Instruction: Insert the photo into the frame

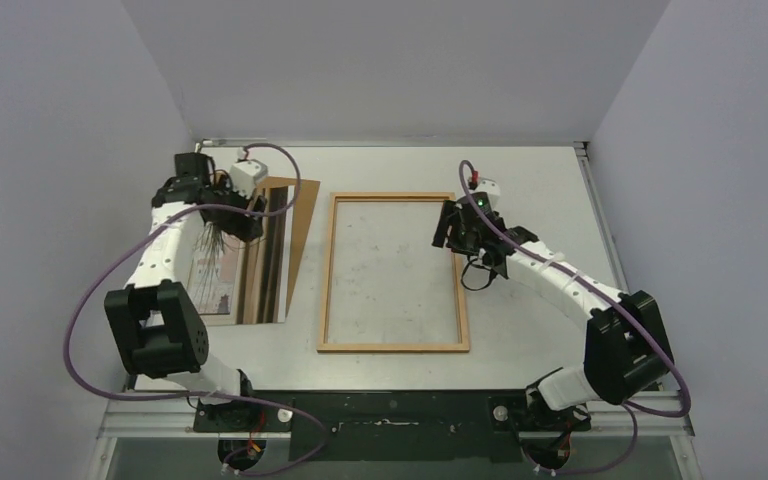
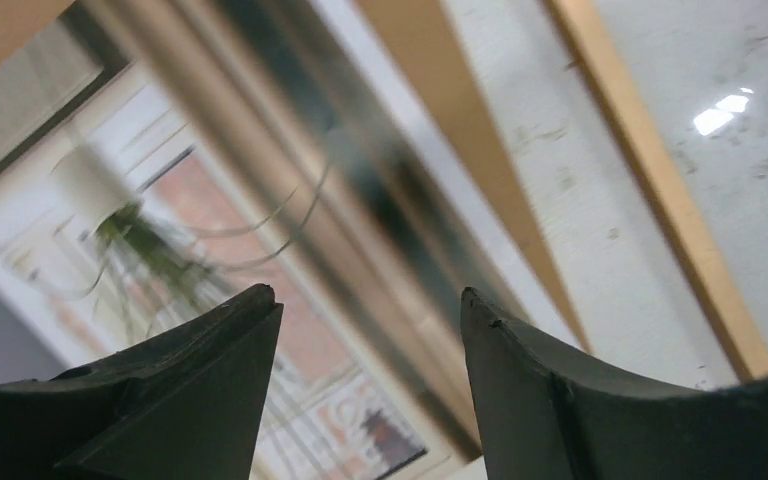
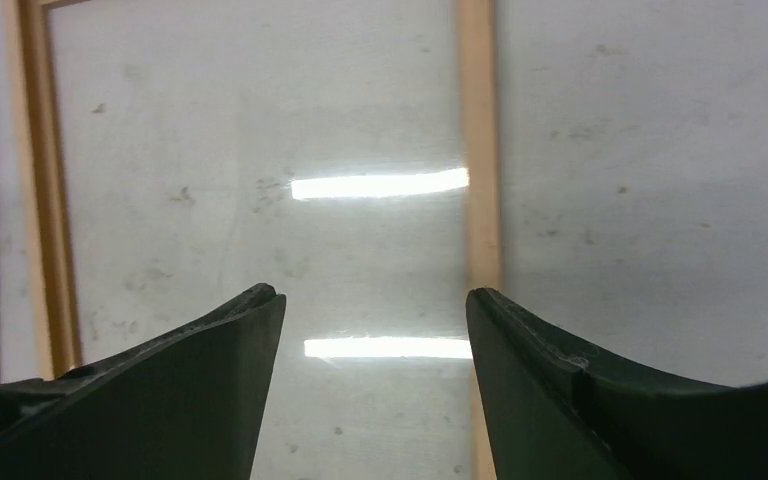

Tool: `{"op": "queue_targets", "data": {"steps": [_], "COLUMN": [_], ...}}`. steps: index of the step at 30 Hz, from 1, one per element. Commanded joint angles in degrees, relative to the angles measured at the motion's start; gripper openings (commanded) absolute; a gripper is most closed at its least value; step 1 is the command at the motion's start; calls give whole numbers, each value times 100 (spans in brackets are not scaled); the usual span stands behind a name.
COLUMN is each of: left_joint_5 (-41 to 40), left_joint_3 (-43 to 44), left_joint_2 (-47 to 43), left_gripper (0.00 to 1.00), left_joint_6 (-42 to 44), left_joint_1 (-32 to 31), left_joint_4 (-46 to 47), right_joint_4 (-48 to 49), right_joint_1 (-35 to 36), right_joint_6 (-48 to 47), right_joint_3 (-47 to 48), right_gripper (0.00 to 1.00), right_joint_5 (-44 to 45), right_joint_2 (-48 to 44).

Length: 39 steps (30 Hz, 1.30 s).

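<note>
1. My left gripper stands spread, pinching nothing. The photo lies face up beneath it, blurred, its edges cut off.
2. My right gripper is spread and empty. Below it lies the frame, with both long rails in view.

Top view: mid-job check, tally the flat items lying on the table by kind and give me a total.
photo: 1
frame: 1
brown backing sheet, partly under the photo: 1
Total: 3
</note>
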Motion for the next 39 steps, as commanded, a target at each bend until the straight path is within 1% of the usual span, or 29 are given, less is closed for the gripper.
{"op": "queue_targets", "data": {"steps": [1,5,8,11,14,18,21,24,29,30,35,37,39], "left_joint_5": [-248,-524,-686,-784,-746,-669,-587,-567,-729,-718,-677,-816,-1117], "left_joint_3": [11,-106,-340,-429,-267,-236,-275,-251,-326,-325,-261,-294,-350], "left_joint_2": [-373,-275,-185,61,393,650,769,983,1228,1252,1169,1080,1015], "left_gripper": [65,67,67,66,66,66,68,67,59,57,56,56,57], "left_joint_6": [699,790,846,969,1022,1136,1190,1198,1236,1234,1240,1238,1154], "left_joint_1": [1049,2067,2608,2972,3167,3254,3266,3259,3278,3287,3301,3311,3302], "left_joint_4": [-846,-934,-618,-375,-427,-311,-173,-142,144,151,101,306,661], "right_joint_4": [327,470,662,599,394,297,320,385,435,450,735,829,909], "right_joint_1": [877,1872,2531,3050,3374,3564,3591,3573,3547,3555,3533,3505,3473], "right_joint_6": [261,275,272,194,171,240,292,369,552,580,708,765,830], "right_joint_3": [501,1320,1994,2971,4064,4789,5025,5158,5414,5431,5248,5186,5132], "right_gripper": [69,70,69,69,69,72,72,73,73,73,73,73,73], "right_joint_5": [354,521,409,328,199,39,-76,-223,-499,-661,-867,-934,-1007], "right_joint_2": [-70,705,1494,2461,3366,4246,4543,4711,5048,5084,5111,5120,5142]}}
